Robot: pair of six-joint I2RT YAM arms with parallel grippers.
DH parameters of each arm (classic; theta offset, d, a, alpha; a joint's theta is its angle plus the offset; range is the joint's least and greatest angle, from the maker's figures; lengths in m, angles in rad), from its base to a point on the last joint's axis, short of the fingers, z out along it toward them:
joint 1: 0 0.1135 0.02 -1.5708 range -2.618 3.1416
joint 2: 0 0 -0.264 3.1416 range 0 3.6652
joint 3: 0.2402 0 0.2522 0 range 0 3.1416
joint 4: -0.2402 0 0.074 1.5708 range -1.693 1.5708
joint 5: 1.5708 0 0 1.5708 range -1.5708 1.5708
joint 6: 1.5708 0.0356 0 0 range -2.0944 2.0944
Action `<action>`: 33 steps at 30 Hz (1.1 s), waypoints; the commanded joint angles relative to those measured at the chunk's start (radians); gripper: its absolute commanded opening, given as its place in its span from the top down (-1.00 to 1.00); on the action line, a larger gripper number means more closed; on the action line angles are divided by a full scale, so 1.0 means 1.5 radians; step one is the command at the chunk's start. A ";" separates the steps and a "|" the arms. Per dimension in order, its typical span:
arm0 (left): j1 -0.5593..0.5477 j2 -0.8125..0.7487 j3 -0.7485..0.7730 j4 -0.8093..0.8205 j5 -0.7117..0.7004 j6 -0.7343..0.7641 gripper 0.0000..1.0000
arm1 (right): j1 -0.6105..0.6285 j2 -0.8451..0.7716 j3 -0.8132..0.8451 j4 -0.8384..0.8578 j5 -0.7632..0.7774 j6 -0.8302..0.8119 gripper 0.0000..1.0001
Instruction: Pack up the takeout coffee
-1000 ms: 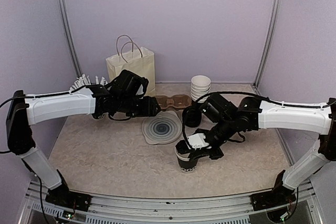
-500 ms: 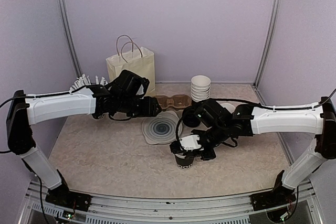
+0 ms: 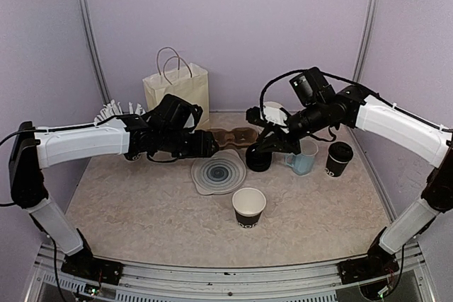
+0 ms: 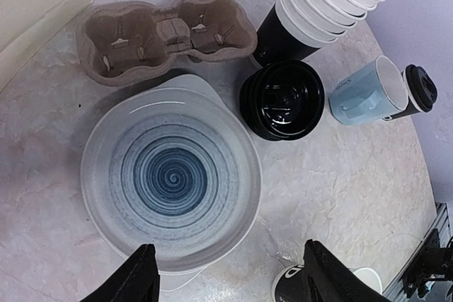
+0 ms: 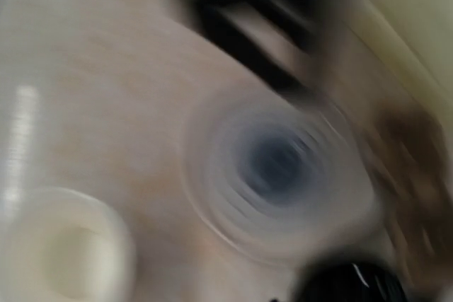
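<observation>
The left arm (image 3: 78,143) reached low and almost level from its base toward the plate (image 3: 219,172), with its wrist over the plate's far-left edge. The left pincer (image 4: 230,282) looked at a slant down on the plate. Its fingers (image 4: 138,279) were spread wide apart, with nothing between them.

The right arm (image 3: 396,122) was lifted high with its elbow up. Its forearm angled back toward the middle, so the right pincer (image 3: 266,132) hung over the lids (image 4: 282,99), stacked just off the plate's far-right edge. The right wrist view was a blur and the top view lost the fingertips against the dark stack, so I cannot tell whether that pincer was apart or together.

The coffee (image 3: 338,158) stood upright on the bench (image 3: 141,203), well to the right of the plate. Its lid was up, its long axis vertical, and its white lettering faced the near edge. Neither pincer touched it. A mug (image 3: 303,163) stood between the coffee and the plate, just beside the coffee.

An open cup (image 3: 249,206) stood mouth up off the plate's near-right edge. A carrier (image 3: 232,136) lay just beyond the plate's far edge. A bag (image 3: 177,90) stood upright farther back, to the plate's far left.
</observation>
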 commanded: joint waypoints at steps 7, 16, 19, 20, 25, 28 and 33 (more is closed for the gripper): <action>0.000 -0.005 -0.009 0.031 0.022 0.005 -0.30 | -0.084 0.151 0.006 0.040 0.227 0.180 0.41; -0.004 -0.013 -0.035 0.047 0.022 -0.005 -0.30 | -0.113 0.222 0.033 0.048 0.257 0.231 0.39; -0.004 -0.014 -0.041 0.053 0.024 -0.008 -0.30 | -0.125 0.238 0.044 0.056 0.262 0.239 0.44; -0.004 -0.014 -0.043 0.054 0.025 -0.009 -0.30 | -0.129 0.243 0.048 0.058 0.260 0.242 0.45; -0.005 -0.013 -0.048 0.061 0.027 -0.012 -0.30 | -0.145 0.283 0.086 0.051 0.237 0.253 0.46; -0.005 -0.013 -0.052 0.064 0.027 -0.012 -0.30 | -0.145 0.300 0.100 0.055 0.225 0.259 0.41; -0.005 -0.013 -0.057 0.066 0.027 -0.013 -0.30 | -0.145 0.333 0.134 0.042 0.229 0.265 0.43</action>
